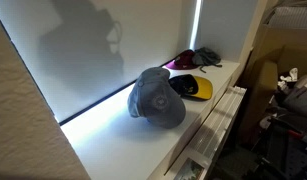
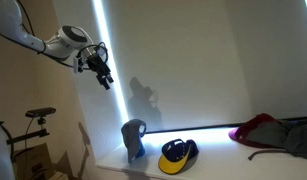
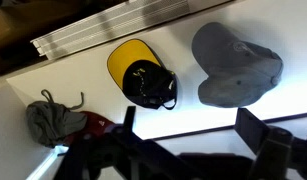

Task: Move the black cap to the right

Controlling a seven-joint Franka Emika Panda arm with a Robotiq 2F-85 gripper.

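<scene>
The black cap (image 1: 192, 87) with a bright yellow brim lies on the white ledge between two other caps. It shows in an exterior view (image 2: 179, 154) and in the wrist view (image 3: 143, 78), upside down with the yellow lining up. My gripper (image 2: 101, 73) is high in the air, well above and to the side of the caps. Its fingers (image 3: 189, 135) are spread wide apart and hold nothing.
A big grey-blue cap (image 1: 157, 97) (image 2: 134, 138) (image 3: 236, 64) stands next to the black cap. A dark cap with a magenta brim (image 1: 190, 59) (image 2: 276, 131) (image 3: 63, 122) lies at the other side. The white ledge (image 1: 113, 140) runs along a wall with a bright light strip.
</scene>
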